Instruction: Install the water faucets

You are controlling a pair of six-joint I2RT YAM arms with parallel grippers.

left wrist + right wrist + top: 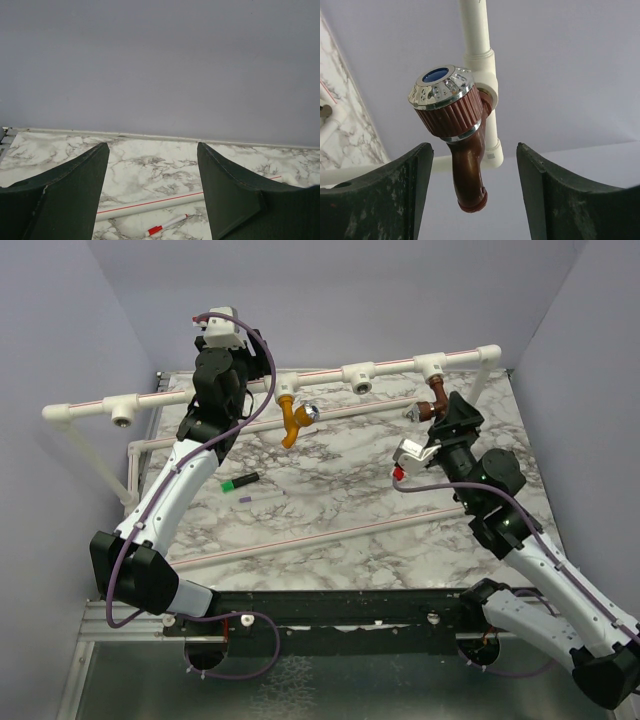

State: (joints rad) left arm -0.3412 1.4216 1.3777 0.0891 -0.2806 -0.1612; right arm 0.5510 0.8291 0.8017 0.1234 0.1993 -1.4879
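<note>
1. Hanging from the pipe (320, 373), the orange faucet (291, 420) and brown faucet (460, 145) are shown mounted.
2. Left gripper (152, 146): fingers are held spread, empty.
3. Right gripper (475, 146): fingers are spread near the brown faucet, not touching; only final tightening is judged possibly left.

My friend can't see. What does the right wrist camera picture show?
A reddish-brown faucet with a shiny silver, blue-centred knob hangs from a white pipe fitting. The right tool is open, its dark fingers on either side of the faucet, not touching it.
</note>
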